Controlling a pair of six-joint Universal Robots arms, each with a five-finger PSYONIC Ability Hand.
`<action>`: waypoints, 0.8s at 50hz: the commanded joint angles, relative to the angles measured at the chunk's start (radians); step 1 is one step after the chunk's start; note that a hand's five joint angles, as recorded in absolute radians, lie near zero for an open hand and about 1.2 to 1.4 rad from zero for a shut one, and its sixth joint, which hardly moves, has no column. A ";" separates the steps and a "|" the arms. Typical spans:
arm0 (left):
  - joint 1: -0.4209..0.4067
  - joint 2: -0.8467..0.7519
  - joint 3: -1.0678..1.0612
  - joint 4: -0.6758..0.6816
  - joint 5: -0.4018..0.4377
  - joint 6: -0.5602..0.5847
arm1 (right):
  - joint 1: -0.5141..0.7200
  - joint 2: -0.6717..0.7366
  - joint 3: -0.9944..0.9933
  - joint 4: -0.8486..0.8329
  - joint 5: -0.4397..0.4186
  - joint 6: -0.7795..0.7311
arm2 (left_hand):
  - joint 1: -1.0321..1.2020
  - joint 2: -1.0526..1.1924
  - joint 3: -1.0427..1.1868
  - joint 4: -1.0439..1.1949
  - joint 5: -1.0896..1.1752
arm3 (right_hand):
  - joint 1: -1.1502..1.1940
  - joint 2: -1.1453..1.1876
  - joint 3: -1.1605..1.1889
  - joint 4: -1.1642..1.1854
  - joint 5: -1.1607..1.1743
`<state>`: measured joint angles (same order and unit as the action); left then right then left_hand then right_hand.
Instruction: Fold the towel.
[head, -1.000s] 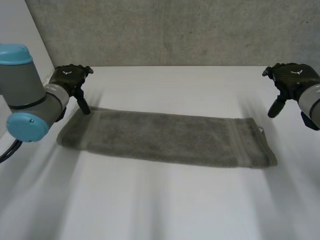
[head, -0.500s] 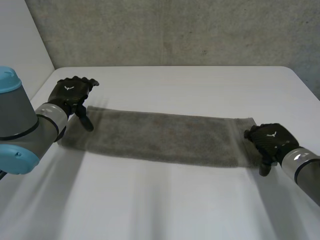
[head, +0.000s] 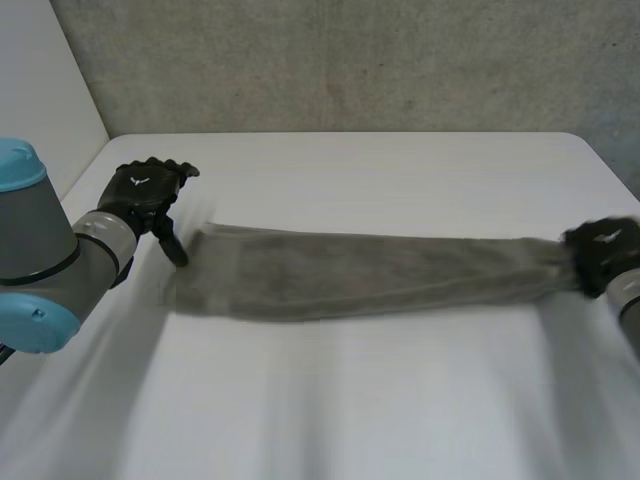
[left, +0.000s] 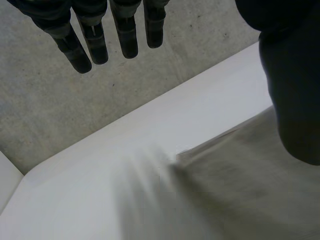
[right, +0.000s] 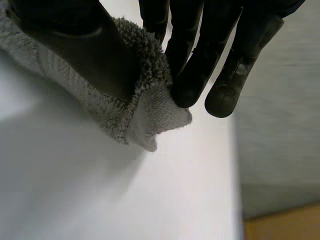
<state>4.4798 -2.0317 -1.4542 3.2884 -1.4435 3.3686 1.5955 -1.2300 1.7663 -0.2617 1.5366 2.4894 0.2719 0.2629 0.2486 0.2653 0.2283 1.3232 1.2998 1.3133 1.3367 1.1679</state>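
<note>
Across the white desk (head: 350, 400) the towel (head: 360, 275) lies stretched long, one end pinched by the right hand (head: 600, 255), while the spread left hand (head: 145, 190) hovers by the other end, probably needing to grasp it next.

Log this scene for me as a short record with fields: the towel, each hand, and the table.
towel: grey, stretched out long across the table
left hand: open, fingers straight, at the towel's end on the robot's left
right hand: shut on the towel's other end, pinched between thumb and fingers
table: white
fold: not yet made
</note>
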 joint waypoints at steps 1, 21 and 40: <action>0.004 0.016 -0.002 -0.001 0.000 0.000 | -0.098 -0.069 -0.073 0.001 0.040 -0.127 | -0.073 -0.064 -0.050 -0.067 -0.204 | 0.073 0.096 0.083 0.060 0.054; -0.004 0.031 -0.009 -0.001 -0.006 -0.005 | 0.511 0.113 -0.537 0.058 0.044 -0.161 | -0.073 -0.064 -0.050 -0.067 -0.204 | 0.073 0.096 0.083 0.060 0.054; -0.022 0.034 -0.018 0.000 -0.005 -0.014 | 0.767 0.357 -0.545 0.071 0.011 -0.147 | -0.073 -0.064 -0.050 -0.067 -0.204 | -1.126 -1.102 -1.116 -1.139 -1.145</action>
<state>4.4585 -1.9961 -1.4706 3.2889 -1.4482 3.3541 2.3853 -0.8641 1.1939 -0.1987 1.5467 2.3295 0.2719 0.2629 0.2485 0.2653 0.2283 0.7150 0.7199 0.7271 0.7226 0.5252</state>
